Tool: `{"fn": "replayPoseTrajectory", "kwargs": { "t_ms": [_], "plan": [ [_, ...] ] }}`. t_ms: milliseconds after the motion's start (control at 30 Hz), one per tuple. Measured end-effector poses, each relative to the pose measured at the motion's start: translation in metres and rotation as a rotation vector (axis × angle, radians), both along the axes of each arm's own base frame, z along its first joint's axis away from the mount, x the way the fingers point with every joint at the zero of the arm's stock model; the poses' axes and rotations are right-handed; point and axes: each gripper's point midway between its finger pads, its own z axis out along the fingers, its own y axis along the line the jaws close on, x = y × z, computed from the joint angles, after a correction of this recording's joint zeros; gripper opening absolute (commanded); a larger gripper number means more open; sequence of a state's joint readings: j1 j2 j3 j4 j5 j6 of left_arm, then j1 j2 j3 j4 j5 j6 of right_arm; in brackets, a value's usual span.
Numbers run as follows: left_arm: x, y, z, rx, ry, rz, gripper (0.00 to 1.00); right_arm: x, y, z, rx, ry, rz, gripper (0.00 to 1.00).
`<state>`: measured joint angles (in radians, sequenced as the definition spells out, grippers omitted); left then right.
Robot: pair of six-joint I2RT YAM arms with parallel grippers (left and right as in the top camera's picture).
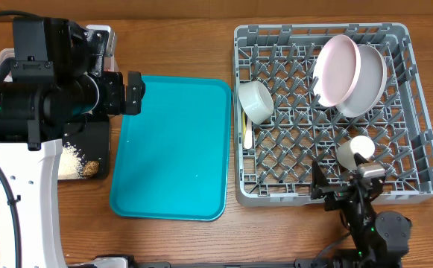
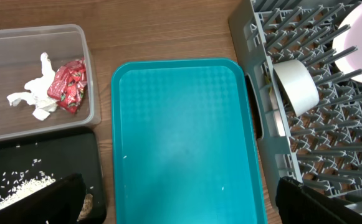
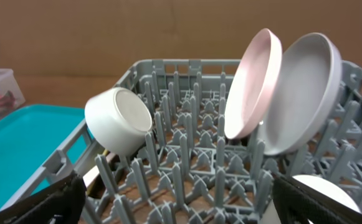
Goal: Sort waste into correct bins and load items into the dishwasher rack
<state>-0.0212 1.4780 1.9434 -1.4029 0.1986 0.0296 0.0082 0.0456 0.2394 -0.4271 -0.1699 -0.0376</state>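
The grey dishwasher rack (image 1: 419, 112) holds a pinkish plate (image 1: 334, 65), a white plate (image 1: 368, 83), a white bowl (image 1: 257, 102), a white cup (image 1: 361, 148) and a pale yellow spoon (image 1: 247, 135). I cannot see the fork. In the left wrist view the clear tub (image 2: 90, 74) holds the napkin (image 2: 32, 94) and the red wrapper (image 2: 68, 86). The black tray (image 2: 43, 158) holds rice (image 2: 20, 189) and a brown scrap (image 2: 87, 203). My left gripper (image 2: 181, 211) is open and empty above the teal tray. My right gripper (image 3: 181, 208) is open and empty at the rack's near wall.
The flat teal tray (image 1: 175, 149) lies between the bins and the rack, with a few tiny white specks on it. The left arm covers most of the clear tub in the overhead view. Bare wooden table surrounds everything.
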Motion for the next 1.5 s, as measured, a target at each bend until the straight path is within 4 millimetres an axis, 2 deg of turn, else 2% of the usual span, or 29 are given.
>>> {"fn": "replayPoseTrajectory", "kwargs": {
  "t_ms": [167,300,533,1333,1433,1500],
  "plan": [
    [0.0,0.0,0.0,0.0,0.0,0.0,1.0,0.007,0.002,-0.028,0.002,0.029,0.01,1.0],
    [0.0,0.0,0.0,0.0,0.0,0.0,1.0,0.01,0.002,-0.04,0.003,0.035,0.009,1.0],
    [0.0,0.0,0.0,0.0,0.0,0.0,1.0,0.011,0.002,-0.032,0.002,-0.004,0.009,1.0],
    [-0.001,0.0,0.001,0.0,-0.001,0.0,1.0,0.011,0.002,-0.032,0.002,-0.005,0.009,1.0],
    [-0.007,-0.001,0.006,0.011,-0.02,-0.002,1.0,0.011,0.002,-0.032,0.002,-0.004,0.009,1.0],
    [-0.025,0.002,0.018,0.047,-0.061,0.009,1.0,0.011,0.002,-0.032,0.002,-0.004,0.009,1.0]
  ]
}}
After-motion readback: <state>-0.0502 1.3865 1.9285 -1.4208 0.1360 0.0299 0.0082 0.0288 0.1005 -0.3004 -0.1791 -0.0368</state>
